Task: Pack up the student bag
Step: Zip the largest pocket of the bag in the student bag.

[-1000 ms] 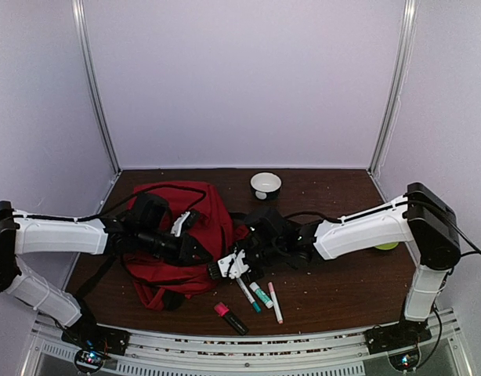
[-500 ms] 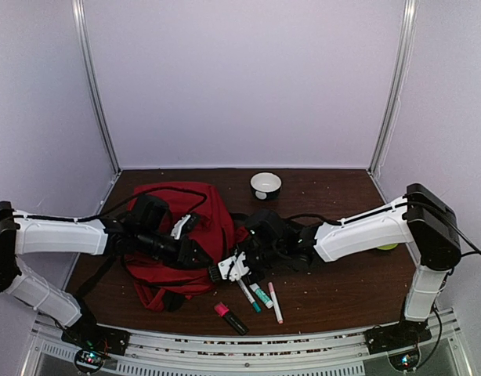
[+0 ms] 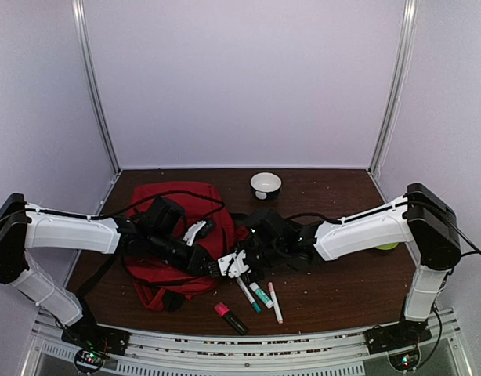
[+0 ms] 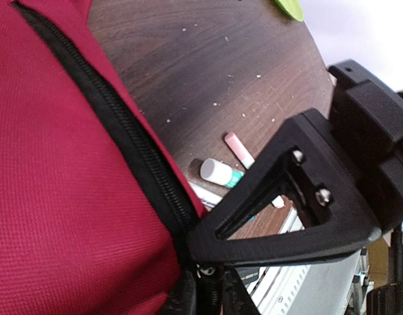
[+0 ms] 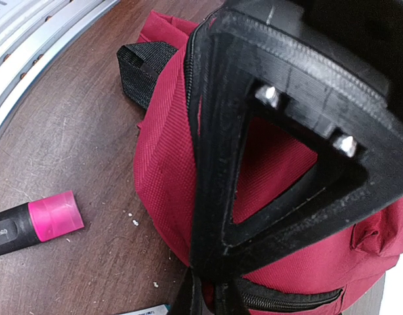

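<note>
The student bag (image 3: 189,227) lies as a slumped red heap on the left half of the table. Both grippers meet at its near right edge. My left gripper (image 3: 209,263) (image 4: 211,298) sits at the end of the black zipper (image 4: 136,151), its jaws still slightly open and closing. Beside it my right gripper (image 3: 227,268) (image 5: 207,298) is shut, pinching a fold of the bag's red fabric (image 5: 162,170) just above the zipper (image 5: 287,303). The inside of the bag is hidden.
Loose pens lie just right of the bag: a teal-tipped one (image 3: 248,294), a white-capped green marker (image 3: 262,295) (image 4: 218,172), a pink-tipped white one (image 3: 276,302) (image 4: 239,149) and a pink-capped black highlighter (image 3: 231,317) (image 5: 44,220). A white bowl (image 3: 265,185) stands at the back. A green object (image 3: 387,246) lies far right.
My left arm has reached further right along the bag, bringing its gripper up against the right gripper at the zipper's end. The right arm and the pens have stayed put.
</note>
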`<state>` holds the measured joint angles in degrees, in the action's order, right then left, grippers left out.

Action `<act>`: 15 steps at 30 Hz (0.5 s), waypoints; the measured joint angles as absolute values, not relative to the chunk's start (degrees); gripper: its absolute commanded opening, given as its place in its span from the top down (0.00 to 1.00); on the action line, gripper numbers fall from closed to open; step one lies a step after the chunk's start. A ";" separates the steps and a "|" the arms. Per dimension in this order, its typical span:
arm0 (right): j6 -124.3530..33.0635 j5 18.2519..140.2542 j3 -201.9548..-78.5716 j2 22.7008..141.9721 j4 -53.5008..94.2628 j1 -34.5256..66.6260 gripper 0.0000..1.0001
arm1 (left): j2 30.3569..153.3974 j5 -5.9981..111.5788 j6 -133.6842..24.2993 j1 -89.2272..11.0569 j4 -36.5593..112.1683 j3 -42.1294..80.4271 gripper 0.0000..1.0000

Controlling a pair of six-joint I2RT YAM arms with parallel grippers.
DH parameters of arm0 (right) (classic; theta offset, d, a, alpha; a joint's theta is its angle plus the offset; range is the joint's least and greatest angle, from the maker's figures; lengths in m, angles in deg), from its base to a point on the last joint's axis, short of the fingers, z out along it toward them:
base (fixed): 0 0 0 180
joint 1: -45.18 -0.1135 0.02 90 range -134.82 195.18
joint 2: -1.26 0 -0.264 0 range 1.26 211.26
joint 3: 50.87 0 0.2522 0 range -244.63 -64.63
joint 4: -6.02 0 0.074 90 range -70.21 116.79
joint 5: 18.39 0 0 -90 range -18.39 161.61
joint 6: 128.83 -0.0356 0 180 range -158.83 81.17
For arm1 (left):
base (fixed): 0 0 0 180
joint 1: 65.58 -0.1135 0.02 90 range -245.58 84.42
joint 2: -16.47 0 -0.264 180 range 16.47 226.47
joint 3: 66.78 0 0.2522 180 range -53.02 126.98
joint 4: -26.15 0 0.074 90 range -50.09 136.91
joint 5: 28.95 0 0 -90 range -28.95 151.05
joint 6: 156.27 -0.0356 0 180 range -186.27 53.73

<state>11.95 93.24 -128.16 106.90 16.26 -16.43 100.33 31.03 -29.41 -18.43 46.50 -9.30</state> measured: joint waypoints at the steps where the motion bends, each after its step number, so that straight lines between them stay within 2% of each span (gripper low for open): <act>1: 11.91 93.24 -128.16 106.90 16.28 -16.43 1.00 | 100.52 31.10 -29.56 -18.43 46.56 -9.23 0.85; 6: 11.89 93.26 -128.16 106.88 16.47 -16.40 1.00 | 100.81 31.36 -29.45 -18.43 46.98 -8.97 0.77; 13: 11.89 93.28 -128.16 106.57 16.61 -16.38 1.00 | 100.81 28.26 -24.38 -19.41 43.07 -10.17 0.83; 15: 11.89 93.35 -128.16 106.46 16.67 -16.30 1.00 | 100.81 27.25 -22.85 -19.87 41.82 -10.72 0.88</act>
<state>11.89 93.35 -128.16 106.46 16.67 -16.30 100.81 27.25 -22.85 -19.87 41.82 -10.72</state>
